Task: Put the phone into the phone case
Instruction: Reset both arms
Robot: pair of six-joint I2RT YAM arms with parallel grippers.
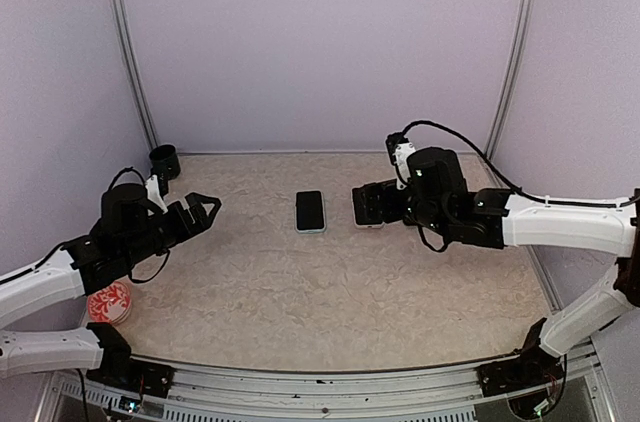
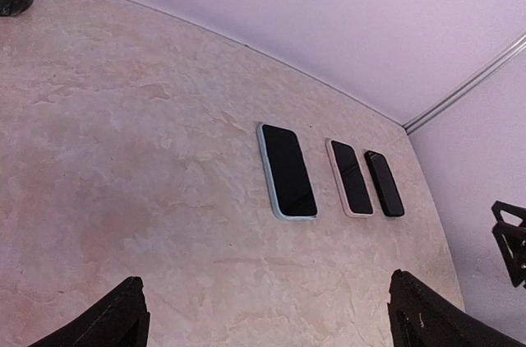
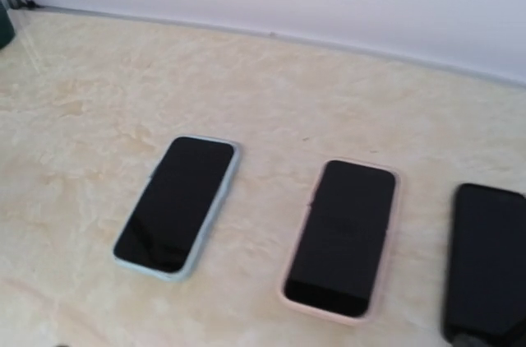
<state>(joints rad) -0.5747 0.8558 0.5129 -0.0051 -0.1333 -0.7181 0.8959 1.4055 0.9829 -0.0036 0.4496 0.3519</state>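
- Tabletop (image 1: 250,282) of pale marbled material fills the middle of the top view. Three flat slabs lie in a row near its centre.
- At the centre lies a pale blue phone case (image 1: 310,211) with a glossy black screen filling it.
- Just to its right, not touching, lies a pink phone case (image 3: 341,236). Its inside is a glossy black screen.
- At the right edge of the right wrist view lies a bare black phone (image 3: 489,261), near the pink case but apart from it.
- At the upper left of the top view stands a round black cup (image 1: 165,160), its contents out of sight.
- At the lower left sits a small red-and-white patterned dish (image 1: 109,303), partly behind the left arm.
- Left of centre, the left gripper (image 1: 203,212) hangs over bare table, fingers spread wide and holding nothing.
- Right of centre, the right gripper (image 1: 365,207) hovers over the pink case, fingers spread and gripping nothing.
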